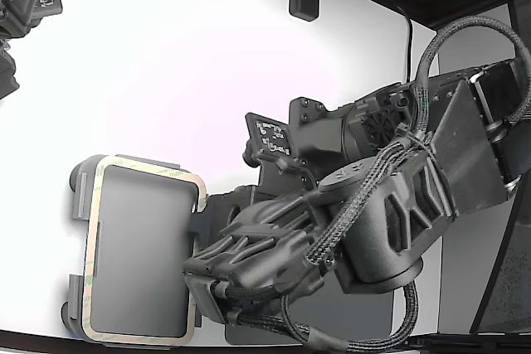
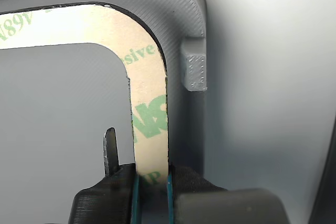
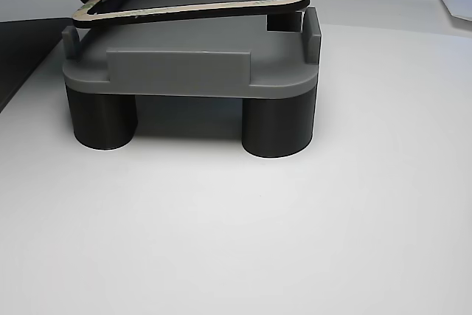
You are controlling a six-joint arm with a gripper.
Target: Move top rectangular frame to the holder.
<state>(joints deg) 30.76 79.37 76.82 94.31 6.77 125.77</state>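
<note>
The black pincer (image 2: 152, 182) is clamped on one side of the thin pale beige rectangular frame with green print (image 2: 149, 103), its two fingers squeezing the strip from either edge. The frame sits tilted over the light grey plastic holder tray (image 3: 184, 71), raised above it, on the white surface (image 3: 295, 219).

One rectangular frame (image 1: 99, 180) is in view, lying over one grey holder (image 3: 184, 71), and one pincer (image 2: 152, 182) shows in the wrist view. In the other view the holder stands on dark round feet, two of which are visible (image 3: 99, 119) (image 3: 276, 127), on one white tabletop (image 3: 295, 219). One dark flat pad (image 1: 365, 317) lies under the arm in the exterior view.
</note>
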